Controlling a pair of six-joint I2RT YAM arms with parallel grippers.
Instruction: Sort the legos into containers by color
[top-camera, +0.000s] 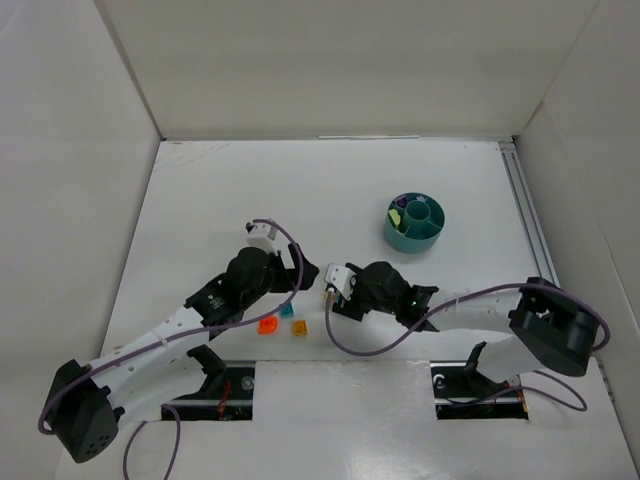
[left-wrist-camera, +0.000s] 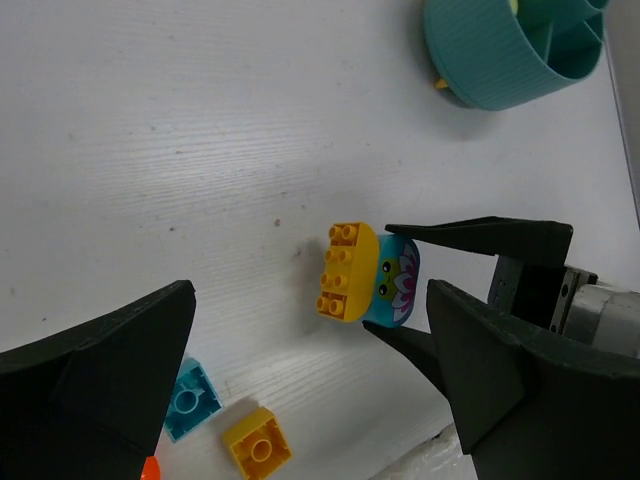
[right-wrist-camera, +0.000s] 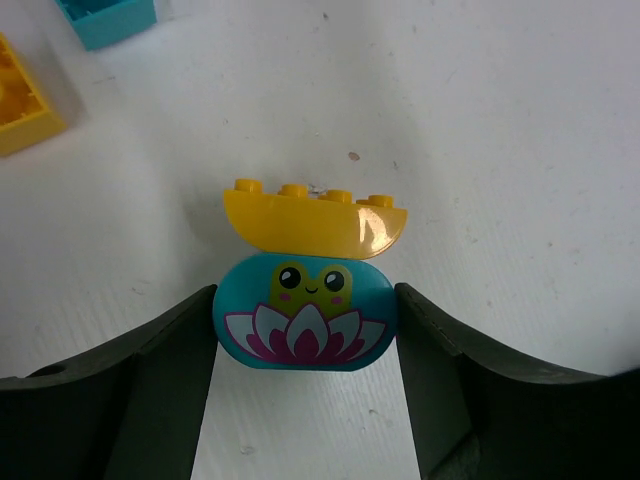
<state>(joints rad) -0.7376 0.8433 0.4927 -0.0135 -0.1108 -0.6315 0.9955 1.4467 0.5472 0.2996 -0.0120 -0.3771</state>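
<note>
My right gripper (right-wrist-camera: 305, 335) is shut on the oval blue brick (right-wrist-camera: 305, 312), which bears a frog and lotus picture; both fingers touch its ends. A curved yellow brick (right-wrist-camera: 315, 220) is stuck on top of it. The same pair shows in the left wrist view, yellow (left-wrist-camera: 347, 270) beside blue (left-wrist-camera: 393, 282). My left gripper (left-wrist-camera: 310, 300) is wide open and empty, facing the pair. Loose teal (left-wrist-camera: 190, 398), yellow (left-wrist-camera: 258, 440) and orange (top-camera: 267, 325) bricks lie near it. The teal cup (top-camera: 415, 222) stands right of the table's centre with several bricks inside.
Both grippers meet near the table's middle front, left (top-camera: 305, 272) and right (top-camera: 330, 290). White walls enclose the table. A metal rail (top-camera: 528, 215) runs along the right side. The cup also shows in the left wrist view (left-wrist-camera: 505, 55).
</note>
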